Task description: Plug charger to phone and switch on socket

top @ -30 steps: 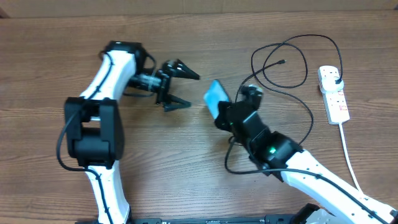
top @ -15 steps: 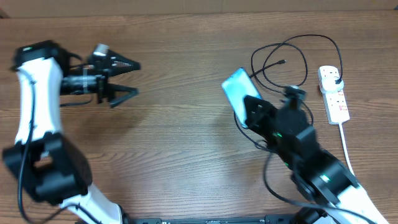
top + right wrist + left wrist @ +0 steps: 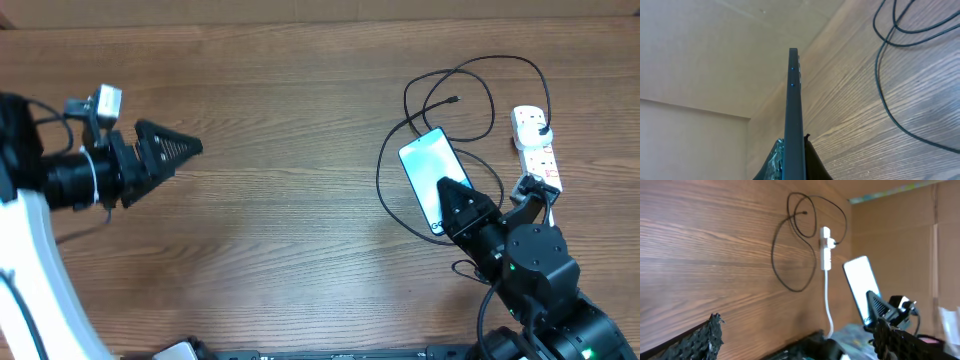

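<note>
The right gripper (image 3: 452, 196) is pinching the lower end of the phone (image 3: 430, 172), its jaws closed flat against the two faces. The right wrist view is showing the handset edge-on between the fingers. The phone is being held tilted with its lit screen facing up, and in the left wrist view it is standing clear of the table (image 3: 300, 230), so it is being carried rather than resting. From overhead it is sitting over the near side of the charger cable (image 3: 384, 170) loops, with the power strip (image 3: 536, 152) just to its right.

The left gripper (image 3: 172, 148) is hovering far over on the other side of the table, well apart from everything. Its fingers are spread as wide as they go and are gripping nothing.

The step in hand looks like bringing the phone to the charger. The connector tip (image 3: 456, 99) is lying loose inside the loops, just beyond the far end of the phone and not touching it. The white plug (image 3: 541, 128) is already sitting in the strip.

The next move is probably calling for the free left arm to cross over and pick up the connector tip while the right arm is steadying the phone or setting it down. Which end carries the port cannot be told from here. Pressing a red switch (image 3: 547, 154) is not yet begun.
</note>
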Motion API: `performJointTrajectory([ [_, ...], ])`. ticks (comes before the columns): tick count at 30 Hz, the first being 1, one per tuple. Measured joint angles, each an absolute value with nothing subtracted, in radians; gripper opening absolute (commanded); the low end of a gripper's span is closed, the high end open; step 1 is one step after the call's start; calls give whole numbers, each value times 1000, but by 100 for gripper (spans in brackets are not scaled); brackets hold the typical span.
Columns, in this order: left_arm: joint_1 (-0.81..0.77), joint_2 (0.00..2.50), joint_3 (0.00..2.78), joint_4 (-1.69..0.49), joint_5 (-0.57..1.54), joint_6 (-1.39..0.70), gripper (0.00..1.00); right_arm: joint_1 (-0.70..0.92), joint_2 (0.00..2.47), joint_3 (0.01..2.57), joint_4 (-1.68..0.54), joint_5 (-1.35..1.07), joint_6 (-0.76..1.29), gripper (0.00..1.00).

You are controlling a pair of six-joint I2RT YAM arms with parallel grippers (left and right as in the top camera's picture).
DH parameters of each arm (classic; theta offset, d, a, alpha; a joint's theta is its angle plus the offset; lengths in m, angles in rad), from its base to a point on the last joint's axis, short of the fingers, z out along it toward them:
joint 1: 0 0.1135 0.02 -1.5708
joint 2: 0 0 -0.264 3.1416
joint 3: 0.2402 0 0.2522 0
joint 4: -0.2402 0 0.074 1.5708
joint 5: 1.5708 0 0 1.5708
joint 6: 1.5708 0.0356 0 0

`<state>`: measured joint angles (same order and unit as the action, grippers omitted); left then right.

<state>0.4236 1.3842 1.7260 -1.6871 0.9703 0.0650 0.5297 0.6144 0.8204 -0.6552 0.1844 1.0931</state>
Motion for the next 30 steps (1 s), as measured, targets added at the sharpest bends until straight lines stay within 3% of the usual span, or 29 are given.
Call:
performJointTrajectory([
  [18, 424, 886, 1700, -1678, 789, -176, 100, 528, 658, 820, -648, 353, 1095, 4],
  [24, 424, 854, 1530, -1492, 675, -351, 99, 525, 736, 820, -624, 355, 1096, 4],
  [30, 424, 890, 1234, -1204, 701, -566, 99, 524, 762, 820, -622, 346, 1121, 4],
])
